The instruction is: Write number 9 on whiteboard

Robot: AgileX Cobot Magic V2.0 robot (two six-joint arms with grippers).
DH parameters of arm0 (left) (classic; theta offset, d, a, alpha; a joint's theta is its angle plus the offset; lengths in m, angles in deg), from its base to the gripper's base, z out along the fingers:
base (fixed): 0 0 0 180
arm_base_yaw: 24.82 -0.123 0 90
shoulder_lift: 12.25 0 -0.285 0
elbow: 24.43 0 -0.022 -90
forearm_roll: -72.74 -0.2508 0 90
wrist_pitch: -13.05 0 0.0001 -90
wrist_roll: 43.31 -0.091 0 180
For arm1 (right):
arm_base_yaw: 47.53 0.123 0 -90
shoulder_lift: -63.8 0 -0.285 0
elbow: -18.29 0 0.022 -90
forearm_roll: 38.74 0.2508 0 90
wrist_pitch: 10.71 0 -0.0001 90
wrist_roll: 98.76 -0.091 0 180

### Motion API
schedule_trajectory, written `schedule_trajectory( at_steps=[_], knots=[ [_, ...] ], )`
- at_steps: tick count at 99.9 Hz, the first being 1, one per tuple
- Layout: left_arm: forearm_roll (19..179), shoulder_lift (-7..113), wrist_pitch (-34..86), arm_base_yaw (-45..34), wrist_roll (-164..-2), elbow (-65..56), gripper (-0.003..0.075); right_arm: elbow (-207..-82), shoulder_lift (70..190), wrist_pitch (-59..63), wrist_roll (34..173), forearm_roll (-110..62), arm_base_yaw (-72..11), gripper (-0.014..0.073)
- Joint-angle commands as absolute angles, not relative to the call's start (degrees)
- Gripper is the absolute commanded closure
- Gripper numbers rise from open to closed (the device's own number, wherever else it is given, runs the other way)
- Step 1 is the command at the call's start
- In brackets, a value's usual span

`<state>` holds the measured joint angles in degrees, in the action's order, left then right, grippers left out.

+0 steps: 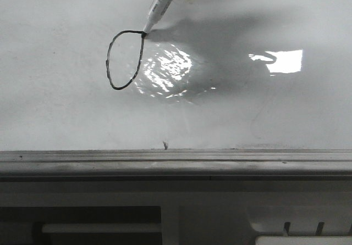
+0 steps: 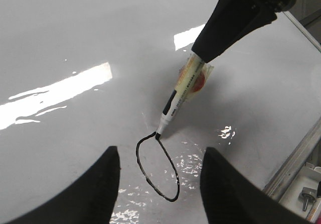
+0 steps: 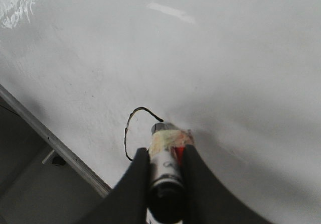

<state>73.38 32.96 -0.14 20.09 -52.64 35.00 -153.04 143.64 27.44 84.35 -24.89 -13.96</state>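
The whiteboard [image 1: 66, 118] fills the front view, glossy with a glare patch. On it is a black oval loop [image 1: 124, 60], the part of the number 9 that shows; no tail is drawn. It also shows in the left wrist view [image 2: 157, 167] and the right wrist view [image 3: 131, 132]. My right gripper [image 3: 166, 158] is shut on a white marker [image 1: 162, 4], whose tip touches the top right of the loop. The marker also shows in the left wrist view [image 2: 183, 91]. My left gripper [image 2: 159, 184] is open and empty, held away from the loop.
A grey metal rail [image 1: 176, 162] runs along the board's near edge, with a small dark tick mark [image 1: 164, 144] just above it. A dark grey panel with slots [image 1: 82, 223] lies below the rail. A bright window reflection [image 1: 283, 61] sits on the board's right.
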Motion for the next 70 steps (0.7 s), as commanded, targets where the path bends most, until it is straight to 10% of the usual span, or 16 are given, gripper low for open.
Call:
schedule_trajectory(
  at_steps=[1,70],
  knots=[
    [73.86,32.85,-4.73,20.1,-52.31,33.12,0.0374,-152.13,142.66,26.32,84.85,-25.47,-13.97,0.0645],
    [73.33,39.06,-1.87,31.01,-52.31,33.12,0.0374,-147.14,140.78,23.87,84.74,-18.95,-3.11,0.0645]
  ],
)
